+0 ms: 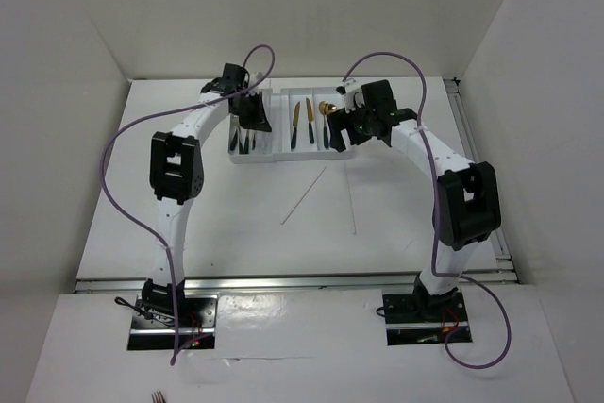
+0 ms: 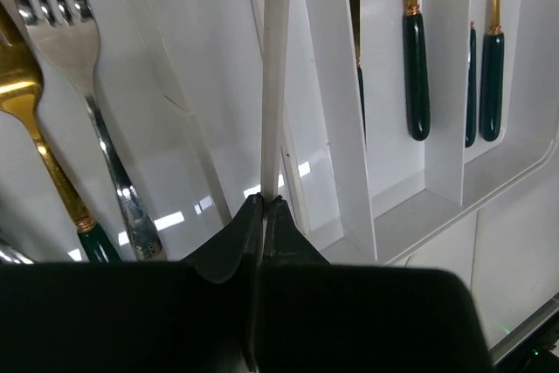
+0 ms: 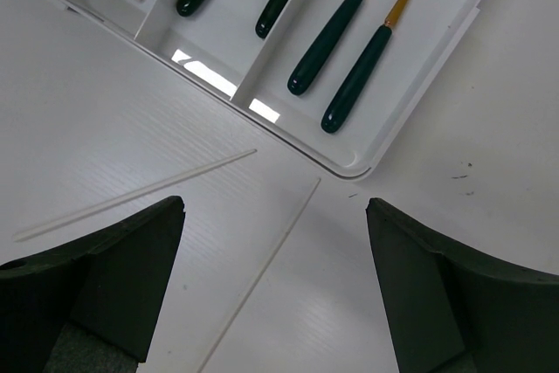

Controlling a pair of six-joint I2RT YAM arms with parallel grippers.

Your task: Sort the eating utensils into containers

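Pinching one chopstick [image 2: 274, 85] in left gripper [image 2: 264, 204], right gripper [image 3: 275, 216] spread, two chopsticks [image 3: 131, 194] [image 3: 262, 268] on table [image 1: 189, 224]

The organiser tray [image 2: 341, 120] was glossy white plastic. The silver fork [image 2: 65, 32] was polished metal. The knife handle [image 2: 417, 76] was glossy dark green. The chopstick [image 2: 275, 67] looked matt and the table [image 3: 113, 111] faintly ribbed.

The white table [image 1: 189, 224] bears a white organiser tray [image 1: 283, 159] toward its far side; two pale chopsticks lie on the bare surface just in front of the tray, a slanted chopstick [image 1: 304, 195] on the left; a steeper chopstick [image 1: 350, 203] beside it on the right, apart from it.
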